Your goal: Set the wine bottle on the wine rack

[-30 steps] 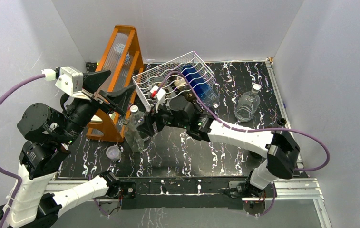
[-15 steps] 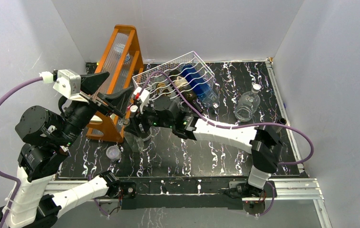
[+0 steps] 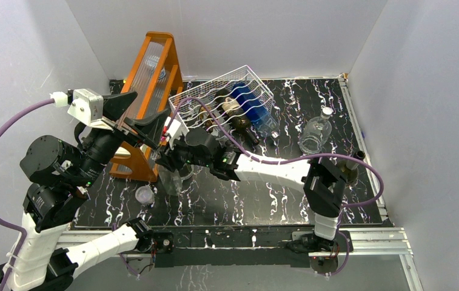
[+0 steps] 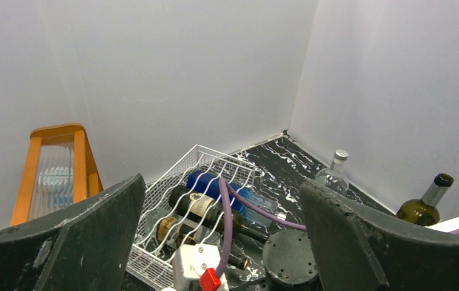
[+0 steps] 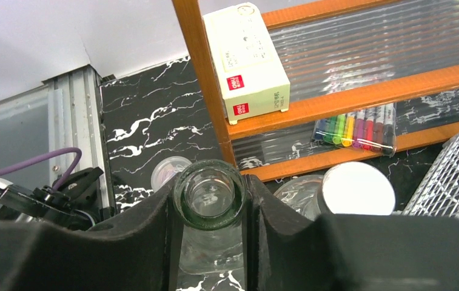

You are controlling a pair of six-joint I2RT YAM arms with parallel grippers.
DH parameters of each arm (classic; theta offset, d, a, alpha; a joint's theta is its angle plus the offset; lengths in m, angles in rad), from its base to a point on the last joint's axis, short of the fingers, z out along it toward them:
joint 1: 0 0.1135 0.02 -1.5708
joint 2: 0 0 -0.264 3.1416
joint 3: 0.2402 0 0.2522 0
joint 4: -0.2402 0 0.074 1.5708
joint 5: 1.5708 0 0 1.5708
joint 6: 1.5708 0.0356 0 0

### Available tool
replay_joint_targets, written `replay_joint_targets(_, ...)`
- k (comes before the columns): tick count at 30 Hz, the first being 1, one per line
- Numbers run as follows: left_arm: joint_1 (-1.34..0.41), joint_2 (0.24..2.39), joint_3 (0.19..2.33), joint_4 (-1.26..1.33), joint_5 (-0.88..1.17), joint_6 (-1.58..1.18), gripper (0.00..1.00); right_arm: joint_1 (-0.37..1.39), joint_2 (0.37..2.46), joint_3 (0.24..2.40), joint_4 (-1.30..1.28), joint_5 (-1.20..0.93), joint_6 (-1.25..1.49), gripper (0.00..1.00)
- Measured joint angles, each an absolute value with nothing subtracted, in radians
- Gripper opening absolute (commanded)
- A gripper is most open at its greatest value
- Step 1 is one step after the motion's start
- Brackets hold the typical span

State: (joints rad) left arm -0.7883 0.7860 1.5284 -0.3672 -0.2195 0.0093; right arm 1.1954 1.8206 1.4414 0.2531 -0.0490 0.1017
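right gripper (image 5: pixel 209 225): jaws narrow and clamped on the neck of the bottle (image 5: pixel 208 193), one finger to each side, just under the open mouth. the bottle stands upright on the table directly below these jaws. a white-capped bottle (image 5: pixel 358 188) stands just beside it on the jaws' right, close but, as far as i can tell, not touching. the orange frame (image 5: pixel 360 97) stands straight ahead of the jaws. the rack (image 3: pixel 210 81) lies off to their right, tilted, with bottles already lying in some of its rows. left gripper (image 4: pixel 221 200): jaws as wide as they go, holding nothing, touching nothing, raised above the table and looking over the rack. assessment of the bottle: clear glass, rigid, smooth, likely slippery, and breakable if knocked or dropped. it looks empty, so moderate weight, most of it hanging below the hold. the neck is the sound place to take it, since the lip above the fingers should check any slide. risks: the body swinging on the lift, striking the capped neighbour, and glass meeting glass when it is laid in the rack.
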Motion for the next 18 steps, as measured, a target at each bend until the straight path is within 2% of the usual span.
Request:
replay_joint_targets(7, -0.788, 0.771, 1.522, -0.366, -0.249, 0.022, 0.98, 1.195, 1.810, 1.408, 0.297, -0.068, 0.070, 0.00)
replay_joint_targets(18, -0.788, 0.757, 1.451, -0.380, -0.274, 0.022, 0.98, 1.195, 1.534, 1.195, 0.198, -0.047, 0.047, 0.00)
